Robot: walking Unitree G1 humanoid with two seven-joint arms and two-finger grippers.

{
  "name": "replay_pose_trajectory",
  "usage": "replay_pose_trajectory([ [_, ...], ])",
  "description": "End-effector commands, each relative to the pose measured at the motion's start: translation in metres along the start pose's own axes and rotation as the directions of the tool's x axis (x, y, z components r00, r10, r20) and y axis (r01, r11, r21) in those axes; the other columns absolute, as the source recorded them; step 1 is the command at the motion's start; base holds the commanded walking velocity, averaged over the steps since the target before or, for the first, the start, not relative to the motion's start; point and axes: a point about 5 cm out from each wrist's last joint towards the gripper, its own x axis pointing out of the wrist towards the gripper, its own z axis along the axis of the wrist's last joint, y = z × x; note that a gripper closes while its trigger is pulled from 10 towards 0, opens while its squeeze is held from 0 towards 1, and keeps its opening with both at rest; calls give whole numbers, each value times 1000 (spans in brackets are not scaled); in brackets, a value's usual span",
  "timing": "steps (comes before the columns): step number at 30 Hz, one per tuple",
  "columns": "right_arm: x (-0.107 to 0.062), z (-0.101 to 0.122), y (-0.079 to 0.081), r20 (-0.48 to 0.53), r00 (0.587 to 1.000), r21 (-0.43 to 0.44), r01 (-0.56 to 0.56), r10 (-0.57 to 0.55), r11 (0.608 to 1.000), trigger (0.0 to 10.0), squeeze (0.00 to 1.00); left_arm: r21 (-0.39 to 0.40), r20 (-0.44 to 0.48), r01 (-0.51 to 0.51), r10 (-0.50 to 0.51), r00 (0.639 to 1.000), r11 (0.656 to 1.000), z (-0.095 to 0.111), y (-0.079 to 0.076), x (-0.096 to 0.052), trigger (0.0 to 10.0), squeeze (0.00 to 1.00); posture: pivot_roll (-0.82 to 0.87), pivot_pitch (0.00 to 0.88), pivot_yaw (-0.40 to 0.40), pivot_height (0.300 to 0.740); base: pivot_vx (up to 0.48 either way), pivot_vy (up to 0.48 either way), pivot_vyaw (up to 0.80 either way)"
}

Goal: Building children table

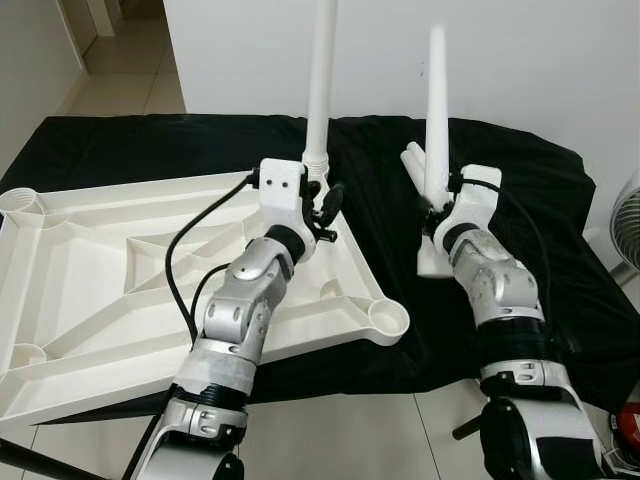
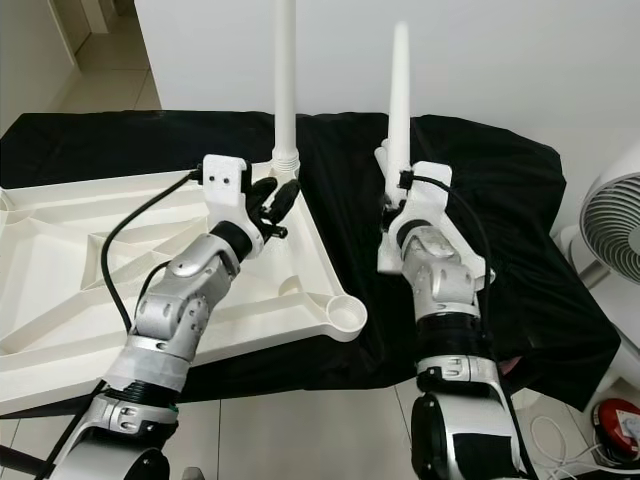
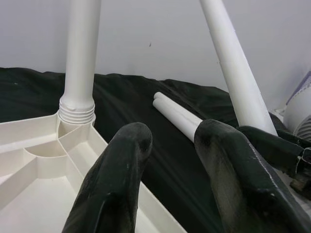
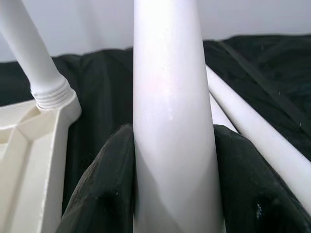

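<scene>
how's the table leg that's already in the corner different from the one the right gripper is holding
The mounted leg stands upright, its threaded end seated in the far corner socket of the upturned tabletop; the held leg is in no socket, over the black cloth. Nothing grips the mounted leg, as the left gripper is open nearby; the right gripper is shut on the held leg. The held leg tilts slightly. Both are white, tapered plastic tubes.

One tabletop (image 1: 90,290), four white legs (image 1: 436,110), one fan (image 2: 610,235)

White wall (image 1: 520,60) behind, pale tiled floor (image 1: 130,80), black cloth (image 2: 520,200) (rumpled), white fan (image 2: 610,230) at right.
</scene>
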Motion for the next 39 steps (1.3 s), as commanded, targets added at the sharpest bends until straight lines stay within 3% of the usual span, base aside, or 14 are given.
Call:
replay_pose_trajectory([
  [1, -4, 2, -1, 67, 998, -8, -5, 6, 1000, 10000, 0, 1, 5, 215, -215, 977, 977, 5, -14, -1, 10000, 0, -73, 0, -33, 740, 0, 0, 0],
  [4, -10, -1, -1, 120, 991, 44, -58, 52, 997, 10000, 0, -25, 20, 291, -290, 957, 957, 9, -19, -4, 10000, 0, -73, 0, -32, 740, 0, 0, 0],
  [5, -15, 0, -1, 185, 981, 51, -72, 61, 996, 10000, 0, -44, 21, 315, -314, 949, 948, 10, -21, -5, 10000, 98, -77, 0, -30, 740, 0, 0, 0],
  [6, -15, 0, -1, 185, 981, 51, -72, 61, 996, 10000, 0, -44, 21, 315, -314, 949, 948, 10, -21, -5, 10000, 98, -77, 0, -30, 740, 0, 0, 0],
  [7, -18, 1, -2, 221, 974, 46, -62, 51, 997, 10000, 0, -64, 27, 336, -335, 942, 940, 11, -22, -6, 10000, 1000, -80, 0, -29, 740, 0, 0, 0],
  [11, -25, 3, -1, 309, 950, 62, -74, 51, 995, 10000, 0, -96, 36, 371, -370, 928, 923, 15, -24, -7, 10000, 1000, -81, 0, -28, 740, 0, 0, 0],
  [14, -40, 10, 10, 444, 889, 94, -171, 112, 981, 10000, 0, -166, 54, 445, -442, 895, 880, 24, -28, -11, 10000, 1000, -84, 0, -24, 740, 0, 0, 0],
  [18, -48, 10, 22, 481, 856, 55, -244, 188, 968, 10000, 0, -168, 39, 498, -499, 866, 851, 27, -33, -16, 10000, 1000, -87, 0, -19, 740, 0, 0, 0],
  [19, -51, 8, 29, 479, 843, 28, -295, 246, 955, 10000, 0, -167, 29, 528, -531, 847, 832, 27, -36, -18, 10000, 0, -89, 0, -17, 740, 0, 0, 0],
  [20, -51, 8, 29, 479, 843, 28, -295, 246, 955, 10000, 0, -167, 29, 528, -531, 847, 832, 27, -36, -18, 10000, 0, -89, 0, -17, 740, 0, 0, 0],
  [22, -53, 5, 34, 473, 833, 7, -329, 286, 944, 10000, 0, -184, 36, 574, -578, 815, 798, 30, -40, -21, 10000, 0, -89, 0, -14, 740, 0, 0, 0],
  [23, -54, 2, 36, 463, 828, -18, -347, 316, 938, 10000, 0, -194, 51, 616, -619, 784, 764, 34, -44, -24, 10000, 0, -89, 0, -15, 740, 0, 0, 0],
  [29, -56, -5, 42, 430, 812, -65, -409, 395, 910, 10000, 0, -192, 66, 686, -689, 722, 701, 44, -51, -30, 10000, 0, -85, 0, -18, 740, 0, 0, 0],
  [39, -61, -13, 53, 372, 756, -135, -531, 539, 837, 10000, 0, -183, 26, 696, -705, 709, 694, 49, -50, -26, 10000, 0, -80, 0, -19, 740, 0, 0, 0],
])
